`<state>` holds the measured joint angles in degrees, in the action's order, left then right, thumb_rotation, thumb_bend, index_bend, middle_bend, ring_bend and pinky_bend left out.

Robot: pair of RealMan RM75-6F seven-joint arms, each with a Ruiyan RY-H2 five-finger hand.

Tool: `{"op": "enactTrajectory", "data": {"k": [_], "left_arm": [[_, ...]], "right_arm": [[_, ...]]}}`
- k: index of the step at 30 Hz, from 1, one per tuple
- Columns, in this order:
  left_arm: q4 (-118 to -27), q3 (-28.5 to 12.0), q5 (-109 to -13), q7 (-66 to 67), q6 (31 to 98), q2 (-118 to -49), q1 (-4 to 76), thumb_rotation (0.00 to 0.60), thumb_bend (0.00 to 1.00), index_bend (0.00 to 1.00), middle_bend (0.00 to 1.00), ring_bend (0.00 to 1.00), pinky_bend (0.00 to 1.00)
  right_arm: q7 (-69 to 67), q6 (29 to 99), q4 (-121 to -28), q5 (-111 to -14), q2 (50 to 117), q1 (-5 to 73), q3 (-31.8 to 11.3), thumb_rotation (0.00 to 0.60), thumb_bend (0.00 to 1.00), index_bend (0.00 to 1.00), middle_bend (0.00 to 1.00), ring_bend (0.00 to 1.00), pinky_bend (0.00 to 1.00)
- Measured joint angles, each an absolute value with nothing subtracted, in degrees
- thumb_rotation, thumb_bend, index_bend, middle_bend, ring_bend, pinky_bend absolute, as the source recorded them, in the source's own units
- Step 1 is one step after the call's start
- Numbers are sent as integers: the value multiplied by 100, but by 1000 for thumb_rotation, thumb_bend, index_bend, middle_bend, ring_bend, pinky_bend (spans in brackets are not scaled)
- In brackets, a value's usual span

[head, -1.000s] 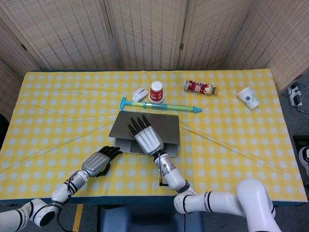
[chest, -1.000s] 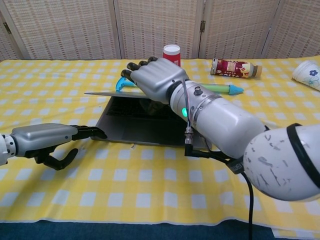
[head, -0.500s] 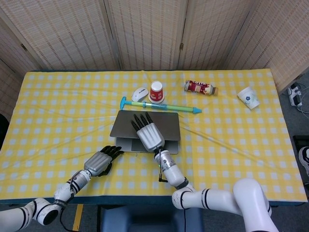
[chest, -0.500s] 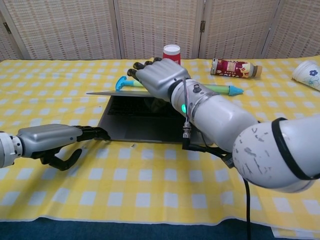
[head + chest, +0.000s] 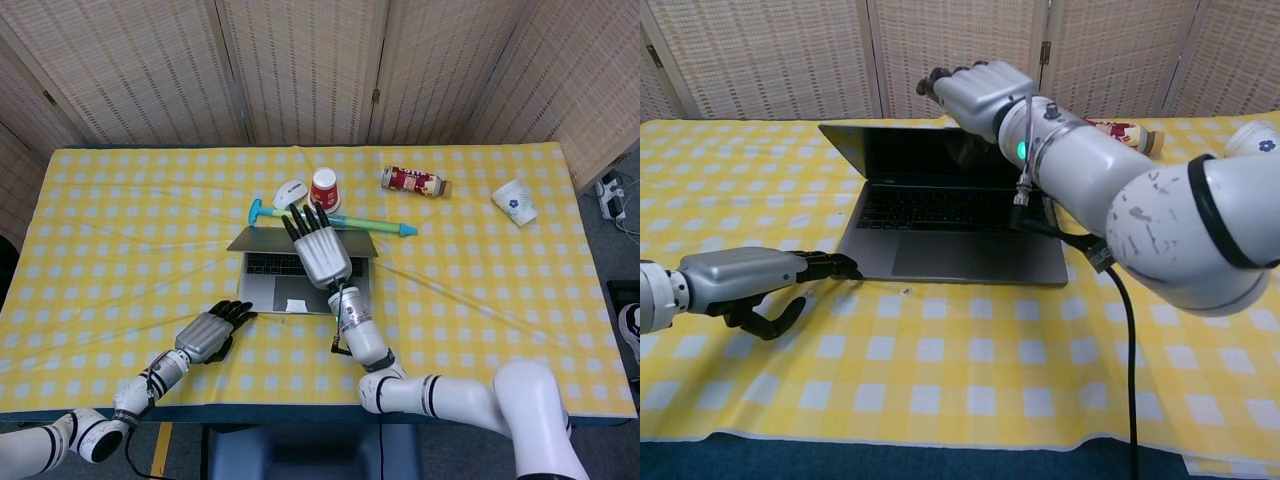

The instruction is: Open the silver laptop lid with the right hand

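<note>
pressing the far top edge of the silver laptop lid (image 5: 915, 157), the right hand (image 5: 975, 92) has fingers (image 5: 305, 222) extended, holding nothing. lid stands raised, keyboard visible. left hand (image 5: 740, 280) rests on the bench (image 5: 940, 400), fingers loosely curled, touching the laptop's near left corner.

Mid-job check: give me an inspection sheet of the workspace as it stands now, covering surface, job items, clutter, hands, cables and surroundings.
Surface: table under a yellow checked cloth, creased.
Job items: silver laptop open, lid raised, screen dark, keyboard showing.
Clutter: white mouse, red cup, green-blue stick, bottle lying on its side, white paper cup.
Hands: right hand on the lid's top edge; left hand, fingertips at the laptop's front left corner.
Cables: black cable along the right arm.
Surroundings: woven folding screens behind the table.
</note>
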<state>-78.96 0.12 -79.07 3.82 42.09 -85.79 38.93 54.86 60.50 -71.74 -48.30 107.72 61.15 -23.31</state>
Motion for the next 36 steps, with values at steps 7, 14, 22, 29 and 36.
{"op": "enactTrajectory", "data": {"k": [7, 14, 22, 29, 36], "left_arm": [[-7905, 43, -7857, 412, 4216, -8562, 3904, 600, 874, 37, 104, 0, 0], [-7933, 68, -7812, 469, 4237, -8551, 3910, 600, 874, 37, 104, 0, 0], [-7971, 85, -7731, 536, 4256, -8521, 3907, 600, 873, 36, 104, 0, 0], [-8002, 99, -7667, 589, 4262, -8493, 3906, 600, 873, 36, 104, 0, 0], [-8026, 105, -7611, 623, 4274, -8469, 3903, 600, 873, 36, 104, 0, 0]], "right_arm": [[5528, 6096, -7025, -4429, 10493, 6235, -2615, 564, 643, 0, 0, 0, 0], [5506, 6068, -6701, -4114, 10345, 6344, -2750, 566, 642, 0, 0, 0, 0], [5424, 5990, -6177, -3805, 10287, 6528, -2899, 568, 642, 0, 0, 0, 0], [5397, 5900, -5688, -3594, 10363, 6706, -2940, 566, 642, 0, 0, 0, 0], [5349, 5814, -5137, -3421, 10539, 6897, -3007, 594, 642, 0, 0, 0, 0]]}}
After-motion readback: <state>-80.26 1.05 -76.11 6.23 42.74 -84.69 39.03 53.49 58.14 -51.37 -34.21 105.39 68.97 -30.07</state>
